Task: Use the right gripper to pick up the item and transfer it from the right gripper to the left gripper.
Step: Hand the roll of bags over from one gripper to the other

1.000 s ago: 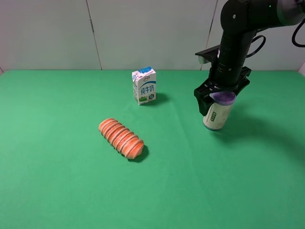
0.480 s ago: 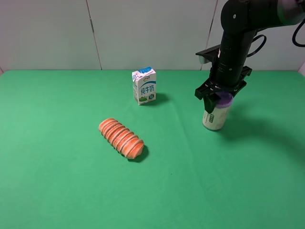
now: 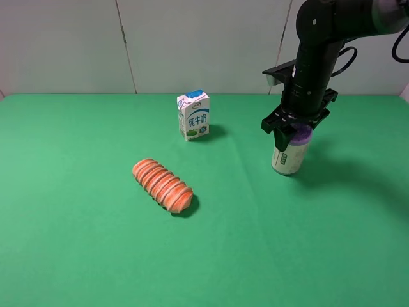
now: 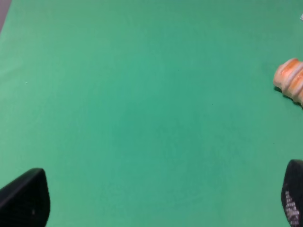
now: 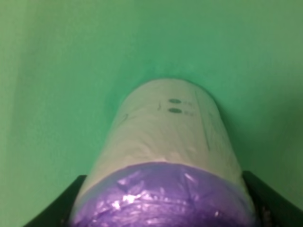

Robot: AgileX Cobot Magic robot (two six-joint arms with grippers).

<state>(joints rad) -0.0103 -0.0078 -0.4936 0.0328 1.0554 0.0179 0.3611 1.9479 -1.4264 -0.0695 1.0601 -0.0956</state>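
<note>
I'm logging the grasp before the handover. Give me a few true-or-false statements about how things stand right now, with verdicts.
1. The right gripper is shut on the purple upper end of the item. True.
2. The item lies flat on its side. False: it stands upright, purple end on top.
3. The left gripper is open and holds nothing. True.
4. The bread loaf leans against the milk carton. False: they are apart. The loaf lies on its side nearer the camera, and the carton stands upright farther back.
5. The item is held between both grippers. False: only the right gripper has it.
</note>
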